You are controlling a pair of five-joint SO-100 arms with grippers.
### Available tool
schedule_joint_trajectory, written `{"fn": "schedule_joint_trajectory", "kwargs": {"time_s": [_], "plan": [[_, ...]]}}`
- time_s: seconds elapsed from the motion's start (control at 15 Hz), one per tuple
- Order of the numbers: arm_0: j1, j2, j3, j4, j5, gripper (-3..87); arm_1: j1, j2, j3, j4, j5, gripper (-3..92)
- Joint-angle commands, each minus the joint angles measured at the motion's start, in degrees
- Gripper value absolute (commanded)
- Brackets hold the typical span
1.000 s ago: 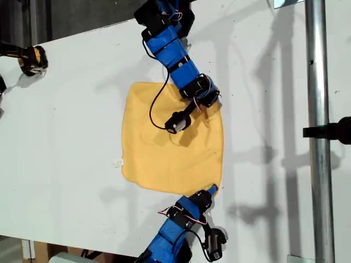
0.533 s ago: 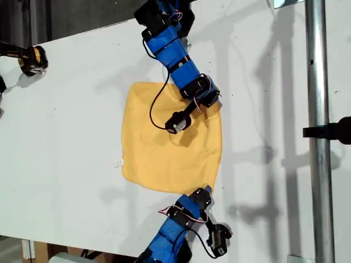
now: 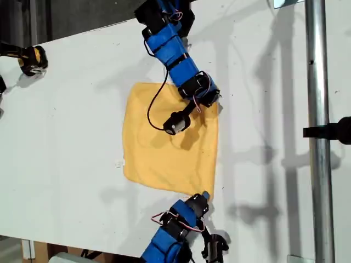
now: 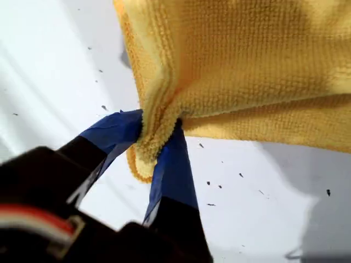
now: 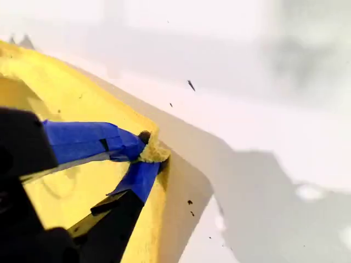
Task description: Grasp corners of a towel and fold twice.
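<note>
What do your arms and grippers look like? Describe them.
Both arms are blue segments with black joints, thin red and black wires, and a black cable. My first gripper and second gripper have black fingers wrapped in blue tape.

Bare table (image 3: 82,109) beside towel (image 3: 164,148); pole (image 3: 318,131) bounds exterior view's right.

Towel (image 3: 164,148) spread on white worktop (image 3: 71,109), two blue arms engaged.

One arm's pincer (image 3: 211,101) sits at the towel's upper corner on the exterior view's right; the other pincer (image 3: 204,196) meets the lower corner on that side.
</note>
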Motion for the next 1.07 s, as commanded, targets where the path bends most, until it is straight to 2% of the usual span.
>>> {"fn": "schedule_joint_trajectory", "kwargs": {"time_s": [0.0, 0.2, 0.33, 0.6, 0.73, 1.0], "plan": [[3.16, 6.77, -3.52, 1.14, 1.23, -0.8, -3.08, 5.8, -7.03, 0.44, -0.88, -0.1], [5.19, 9.4, -4.13, -1.14, 2.55, -0.8, -5.98, 4.22, -15.12, -2.29, -3.87, -0.1], [0.53, 13.36, -0.79, -0.79, 4.39, -0.8, -2.46, 7.91, -12.74, 1.23, -4.13, -0.1], [-20.48, 21.88, 3.34, 4.57, 19.78, -0.8, 13.89, 22.24, -0.53, 8.53, -7.03, -0.1], [-32.17, 22.24, 3.87, 5.63, 27.69, -0.8, 23.47, 28.56, 6.33, 9.32, -9.67, -0.1], [-51.42, 22.06, 5.89, 1.41, 38.23, -0.8, 40.87, 34.89, 12.39, 9.76, -17.84, -0.1]]}}
